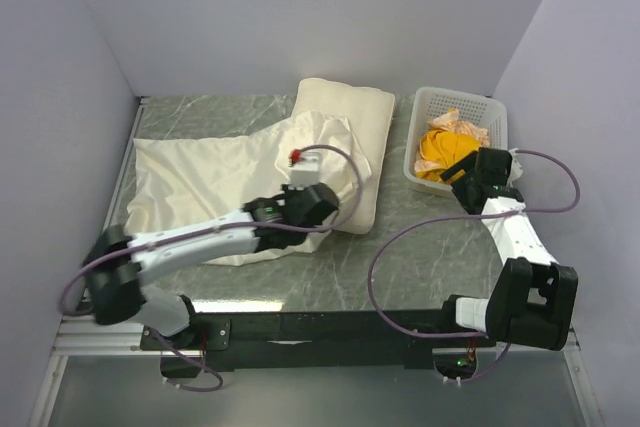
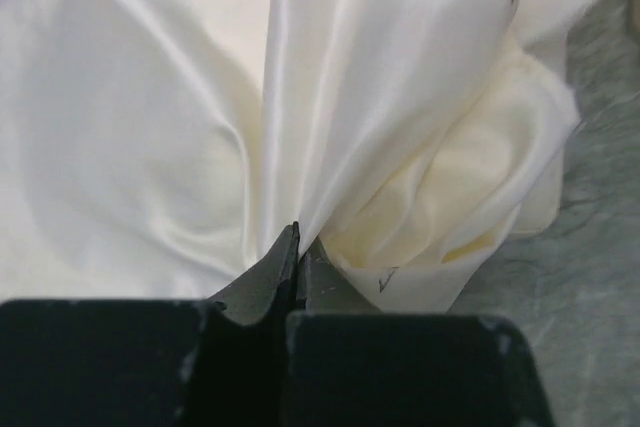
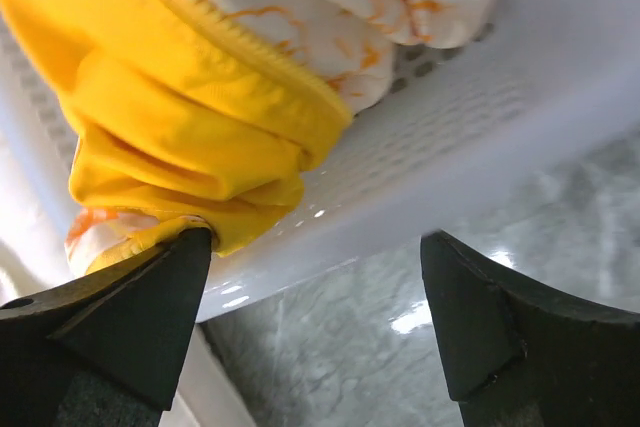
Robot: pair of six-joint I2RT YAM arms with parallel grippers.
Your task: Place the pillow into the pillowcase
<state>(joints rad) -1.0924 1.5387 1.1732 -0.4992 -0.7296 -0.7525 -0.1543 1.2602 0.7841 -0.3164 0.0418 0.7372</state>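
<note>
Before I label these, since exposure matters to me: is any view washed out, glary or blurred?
Top external: even light, sharp, faint shadows by the pillow. Left wrist: the pillowcase nearly blown out upper left, the table at right blurred. Right wrist: the yellow cloth soft from closeness; small glints on the basket wall.

Cream-white with a satin sheen on the pillowcase (image 1: pixel 190 182), along the table's left edge. Duller, warmer cream on the pillow (image 1: pixel 365 117) by the far edge. Grey-green marbling with pale veins across the table (image 1: pixel 420 237). White, hole-patterned plastic for the basket (image 1: pixel 455 97) in the far right corner, with a bright orange-yellow cloth (image 1: pixel 440 152) and an orange-blotched white cloth (image 1: pixel 460 124). Matte black on the left gripper (image 2: pixel 297 242) and the right gripper (image 3: pixel 315 317). Purple for the cables (image 1: pixel 375 282).
</note>
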